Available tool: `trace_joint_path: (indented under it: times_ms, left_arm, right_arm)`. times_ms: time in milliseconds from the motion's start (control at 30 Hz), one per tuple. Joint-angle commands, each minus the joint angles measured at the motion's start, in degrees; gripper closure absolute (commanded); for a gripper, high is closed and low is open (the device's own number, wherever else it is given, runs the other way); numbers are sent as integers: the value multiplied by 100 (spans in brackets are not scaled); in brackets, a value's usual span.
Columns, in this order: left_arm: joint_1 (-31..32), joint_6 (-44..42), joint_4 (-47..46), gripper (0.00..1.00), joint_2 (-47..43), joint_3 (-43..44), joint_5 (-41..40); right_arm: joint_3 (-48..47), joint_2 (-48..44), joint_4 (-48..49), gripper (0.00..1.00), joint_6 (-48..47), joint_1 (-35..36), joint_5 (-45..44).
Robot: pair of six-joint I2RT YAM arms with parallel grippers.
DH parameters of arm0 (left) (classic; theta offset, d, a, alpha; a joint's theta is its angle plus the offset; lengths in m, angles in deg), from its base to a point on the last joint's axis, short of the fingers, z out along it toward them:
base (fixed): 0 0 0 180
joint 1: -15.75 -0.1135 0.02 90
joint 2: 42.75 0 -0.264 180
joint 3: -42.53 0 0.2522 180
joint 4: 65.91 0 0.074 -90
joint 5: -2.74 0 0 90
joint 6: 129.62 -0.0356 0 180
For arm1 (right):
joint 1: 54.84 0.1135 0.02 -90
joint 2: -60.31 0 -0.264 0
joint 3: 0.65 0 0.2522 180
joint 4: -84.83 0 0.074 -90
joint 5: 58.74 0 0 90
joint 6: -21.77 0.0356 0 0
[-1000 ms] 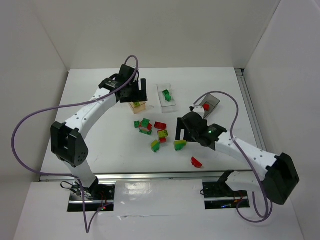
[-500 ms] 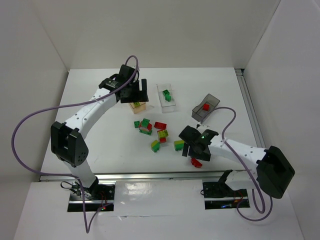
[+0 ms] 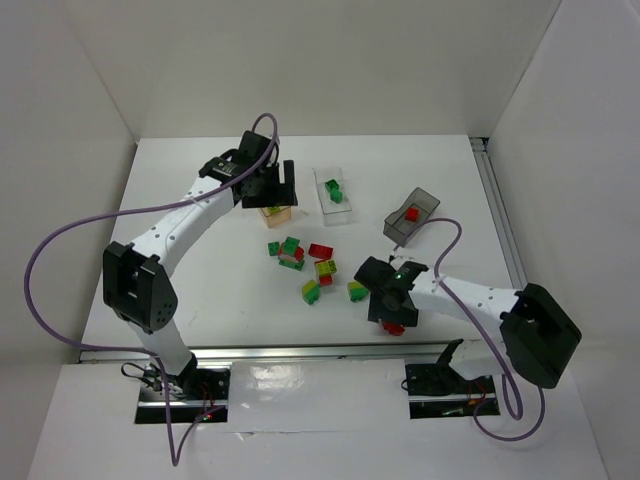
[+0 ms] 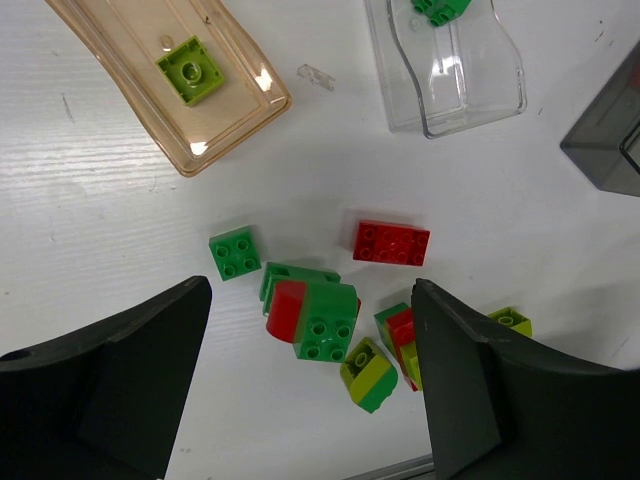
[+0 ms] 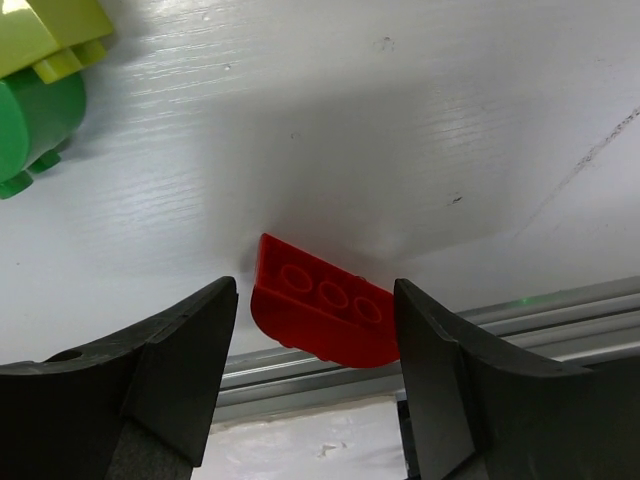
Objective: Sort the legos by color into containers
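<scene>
My right gripper (image 3: 388, 316) is open and low at the table's front edge. Its fingers stand on either side of a red half-round brick (image 5: 325, 315), which lies on the table (image 5: 420, 120); the brick also shows in the top view (image 3: 396, 326). My left gripper (image 3: 276, 186) is open and empty, hovering by the orange-tan bin (image 4: 215, 110), which holds a yellow-green brick (image 4: 190, 70). The clear bin (image 4: 455, 80) holds green bricks (image 4: 440, 8). The dark grey bin (image 3: 411, 216) holds a red brick (image 3: 411, 213). Loose legos lie mid-table: a green brick (image 4: 235, 252), a red brick (image 4: 391, 242) and a green-red stack (image 4: 312, 310).
More two-colour stacks lie near my right gripper: a yellow-green and green one (image 5: 40, 60), and others (image 3: 311, 291) (image 3: 325, 270). A metal rail (image 5: 520, 320) runs along the front edge just beyond the red half-round brick. White walls enclose the table.
My right gripper has swung from the mid-table legos toward the front edge and come down around the red half-round brick. My left arm has barely moved.
</scene>
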Motion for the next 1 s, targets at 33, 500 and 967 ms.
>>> trace_joint_path:
  times_ms: [33, 500, 967]
  left_arm:
    - [3, -58, -21, 9, 99, 0, 109]
    - [3, -58, -21, 9, 152, 0, 162]
    - [3, -58, -21, 9, 205, 0, 162]
  right_arm:
    - [53, 100, 108, 30, -73, 50, -19]
    - [-175, 161, 160, 47, -73, 50, -124]
    - [-176, 144, 213, 36, -301, 102, 279]
